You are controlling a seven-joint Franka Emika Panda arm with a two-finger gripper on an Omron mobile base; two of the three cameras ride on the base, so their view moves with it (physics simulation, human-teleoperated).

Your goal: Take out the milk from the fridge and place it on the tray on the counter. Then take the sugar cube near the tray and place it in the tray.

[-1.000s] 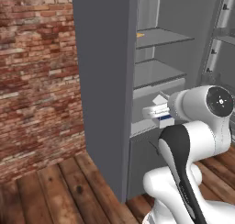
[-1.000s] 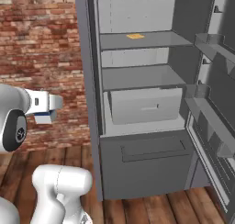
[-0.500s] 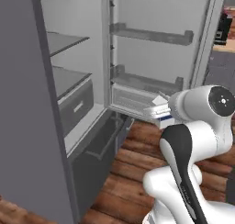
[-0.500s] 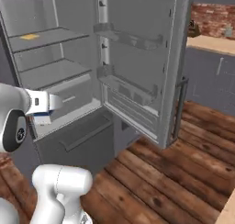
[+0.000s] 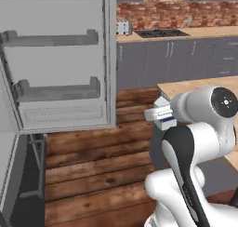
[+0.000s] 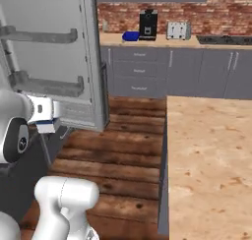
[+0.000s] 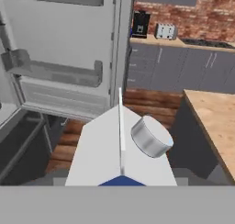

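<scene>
1. My pincer [image 5: 160, 115] is clenched on the milk [image 5: 163, 119]; in the hand view the carton's gabled top [image 7: 121, 147] with its round grey cap sits right under me, so the grip is on the body below the gable.
2. The milk is out of the fridge [image 5: 60, 63], carried in the air over the wooden floor, beside the near counter [image 6: 211, 155]; it touches nothing but my fingers.
3. I judge it light and fairly stiff in the walls, yet a carton can dent or slide if squeezed unevenly; holding the flat sides low, near the blue band, should keep it upright.
4. The tray [image 6: 130, 36] lies well apart, on the far counter just beside the black coffee machine [image 6: 148, 24]; the sugar cube is too small to make out.
5. Against half a second ago, the whole scene has shifted because the base has turned; the fridge shelves have slid out of sight, the open door now sits to the left, and the far counter has come into view; my hold on the carton looks unchanged.
</scene>
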